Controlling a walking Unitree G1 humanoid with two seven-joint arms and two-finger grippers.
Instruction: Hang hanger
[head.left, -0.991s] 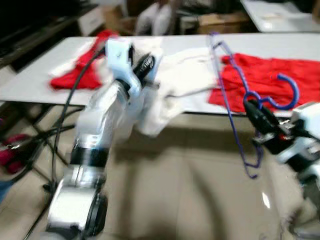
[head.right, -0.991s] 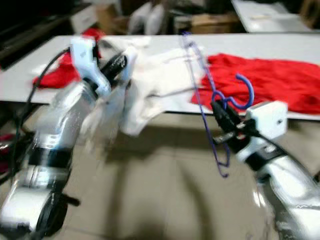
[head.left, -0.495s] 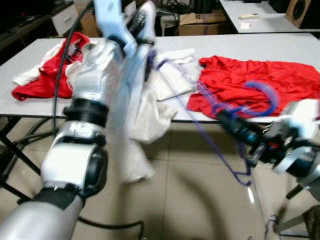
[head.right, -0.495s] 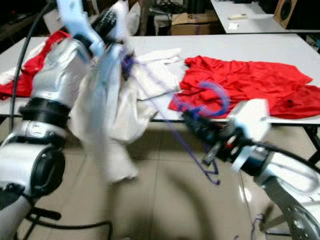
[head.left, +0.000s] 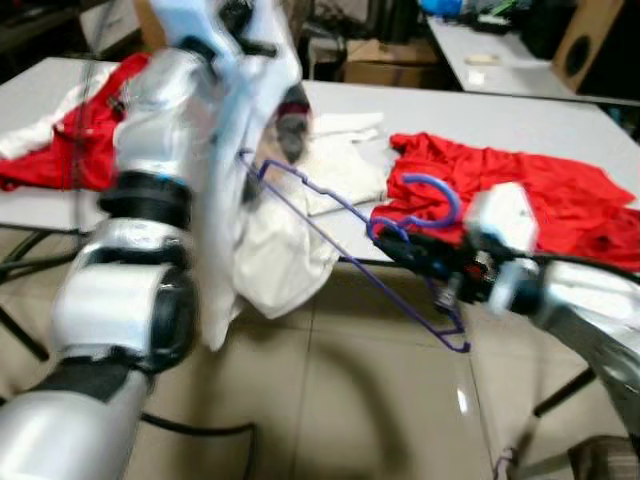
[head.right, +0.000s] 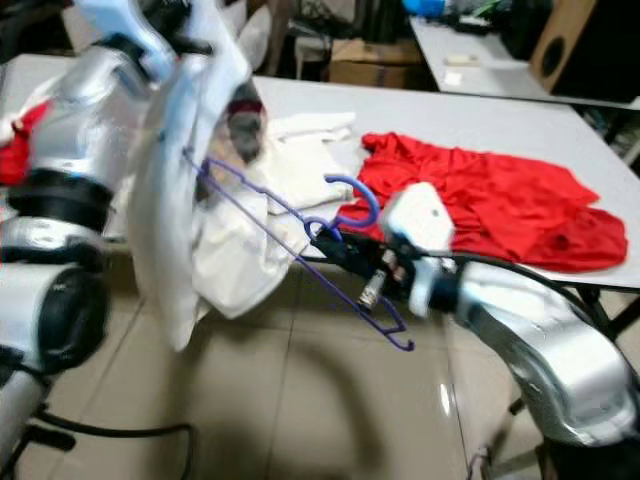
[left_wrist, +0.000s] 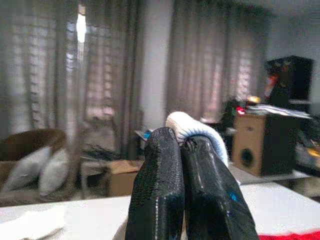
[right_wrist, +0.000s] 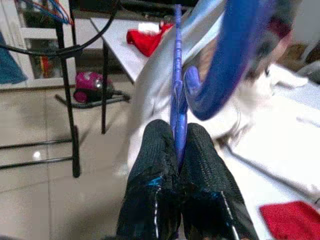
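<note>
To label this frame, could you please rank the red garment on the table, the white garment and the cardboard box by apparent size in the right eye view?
1. white garment, though nearness inflates it
2. red garment
3. cardboard box

Long white table (head.left: 560, 115) runs across the room with a red garment (head.right: 480, 195) spread out on its right half, and another red piece of clothing (head.left: 80, 140) bunched at the far left. Second white table (head.right: 470, 70) behind it with a cardboard box (head.left: 385, 60) on the floor in between. Wooden speaker cabinet (head.right: 575, 50) off to the right. Glossy beige tile floor (head.left: 340, 400), black cable (head.right: 110, 432) snaking across it. Grey curtains (left_wrist: 100, 75) along the far wall.
</note>
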